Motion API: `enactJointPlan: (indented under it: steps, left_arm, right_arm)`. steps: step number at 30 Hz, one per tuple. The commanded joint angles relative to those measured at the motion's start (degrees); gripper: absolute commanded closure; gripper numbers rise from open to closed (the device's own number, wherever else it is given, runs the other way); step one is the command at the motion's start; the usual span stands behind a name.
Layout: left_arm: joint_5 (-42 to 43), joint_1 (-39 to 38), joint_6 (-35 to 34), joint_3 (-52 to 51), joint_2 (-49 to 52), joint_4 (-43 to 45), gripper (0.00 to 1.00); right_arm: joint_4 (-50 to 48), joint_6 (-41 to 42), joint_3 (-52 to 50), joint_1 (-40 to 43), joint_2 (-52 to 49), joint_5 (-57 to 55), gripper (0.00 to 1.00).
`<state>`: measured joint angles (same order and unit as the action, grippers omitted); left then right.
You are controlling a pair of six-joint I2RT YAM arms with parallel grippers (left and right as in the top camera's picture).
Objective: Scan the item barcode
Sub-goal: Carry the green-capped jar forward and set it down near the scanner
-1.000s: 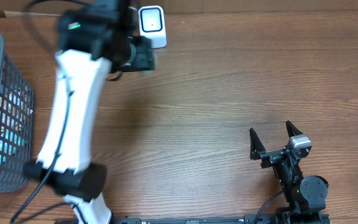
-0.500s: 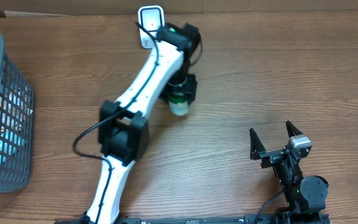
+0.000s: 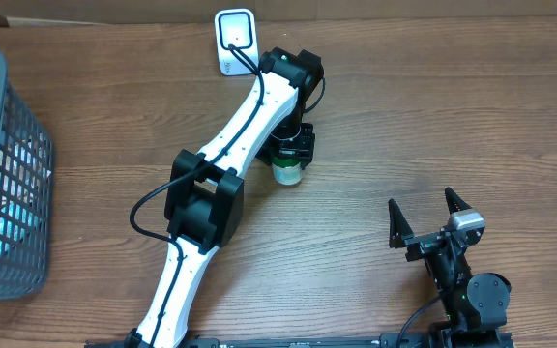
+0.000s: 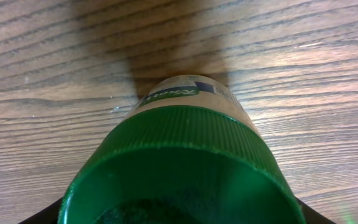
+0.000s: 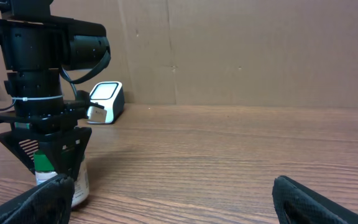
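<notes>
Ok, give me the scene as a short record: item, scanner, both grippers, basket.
item: green-capped bottle, upright, toward the near right of the scanner
scanner: white, at the far edge of the table, apart from the bottle
left gripper: closed on the bottle's cap from above
right gripper: open, empty, at the near right
basket: grey wire, at the left edge, packaged goods inside
contact: cannot tell whether the bottle rests on the table

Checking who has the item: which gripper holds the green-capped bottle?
The left gripper, closed around the green-capped bottle near the scanner; the right gripper stands open and empty.
</notes>
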<state>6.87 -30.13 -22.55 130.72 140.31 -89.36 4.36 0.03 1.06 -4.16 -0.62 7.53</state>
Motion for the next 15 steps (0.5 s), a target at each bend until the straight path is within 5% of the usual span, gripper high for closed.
enactJointPlan:
  steps: [1,9,12,15]
  left_arm:
    - [-0.02,0.0,-0.76,0.22,-0.59,0.52,0.4]
    - [0.02,-0.04,-0.79,0.22,-0.61,2.01,0.25]
    - [0.04,0.11,-0.79,0.22,-0.59,2.54,0.08]
    - [0.07,0.11,-0.79,0.26,-0.59,2.95,0.04]
  right_arm:
    - [-0.22,0.31,-0.61,-0.33,0.46,0.2,0.0]
    - [-0.22,0.31,-0.61,-0.33,0.46,0.2,0.0]
    - [-0.22,0.31,-0.61,-0.33,0.46,0.2,0.0]
    - [-0.22,0.31,-0.61,-0.33,0.46,0.17,0.0]
